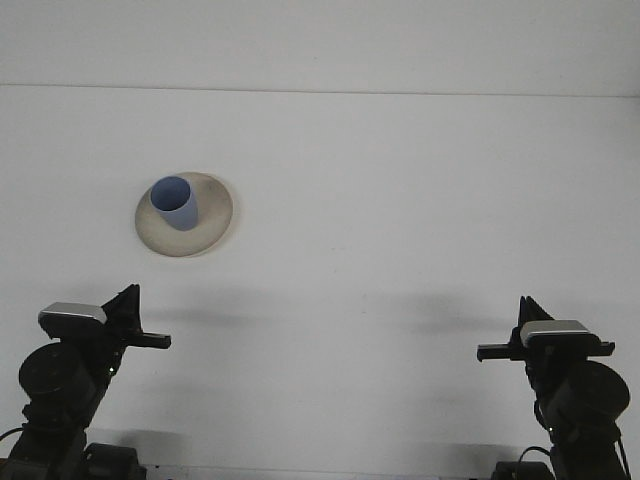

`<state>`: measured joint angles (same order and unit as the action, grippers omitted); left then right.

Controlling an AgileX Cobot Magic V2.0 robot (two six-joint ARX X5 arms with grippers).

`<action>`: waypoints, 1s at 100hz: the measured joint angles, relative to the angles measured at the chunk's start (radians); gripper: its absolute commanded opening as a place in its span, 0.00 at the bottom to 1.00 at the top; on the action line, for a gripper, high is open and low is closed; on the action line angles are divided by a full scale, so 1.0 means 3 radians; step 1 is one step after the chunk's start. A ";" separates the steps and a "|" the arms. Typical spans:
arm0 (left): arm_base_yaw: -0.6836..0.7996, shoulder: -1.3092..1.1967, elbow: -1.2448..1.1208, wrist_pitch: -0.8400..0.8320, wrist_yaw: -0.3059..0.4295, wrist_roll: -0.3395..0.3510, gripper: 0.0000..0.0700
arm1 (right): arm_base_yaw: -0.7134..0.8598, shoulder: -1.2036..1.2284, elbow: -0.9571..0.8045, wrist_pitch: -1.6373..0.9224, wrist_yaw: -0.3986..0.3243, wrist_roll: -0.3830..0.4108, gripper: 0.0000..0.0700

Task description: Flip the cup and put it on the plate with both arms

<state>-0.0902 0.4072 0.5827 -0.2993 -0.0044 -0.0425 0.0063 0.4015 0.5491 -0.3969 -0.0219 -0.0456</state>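
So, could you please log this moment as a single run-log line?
cup: upright on plate | left gripper: shut, near edge | right gripper: shut, near edge | both clear of cup

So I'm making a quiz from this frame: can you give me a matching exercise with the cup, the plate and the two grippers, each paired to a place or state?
Things:
1. cup
2. plate
3. left gripper
4. right gripper

Descriptions:
A. beige, lying on the table
B. shut, low on the right edge of the table
C. blue, standing on the plate with its opening up
D. shut, below the plate, touching nothing

Pairs: 1-C, 2-A, 3-D, 4-B
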 measured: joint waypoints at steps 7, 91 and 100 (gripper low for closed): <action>0.0000 -0.0001 0.0000 0.0000 0.0000 0.0000 0.01 | 0.0000 0.0000 0.0000 0.0000 0.0000 0.0000 0.00; 0.0000 -0.0014 0.0000 0.0001 0.0000 0.0000 0.01 | 0.0000 0.0000 0.0000 0.0000 0.0000 0.0000 0.00; 0.0000 -0.0052 0.0000 0.0001 0.0000 0.0000 0.01 | 0.0000 0.0000 0.0000 0.0000 0.0000 0.0000 0.00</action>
<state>-0.0902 0.3916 0.5827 -0.2989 -0.0044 -0.0425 0.0063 0.4015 0.5491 -0.3969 -0.0219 -0.0456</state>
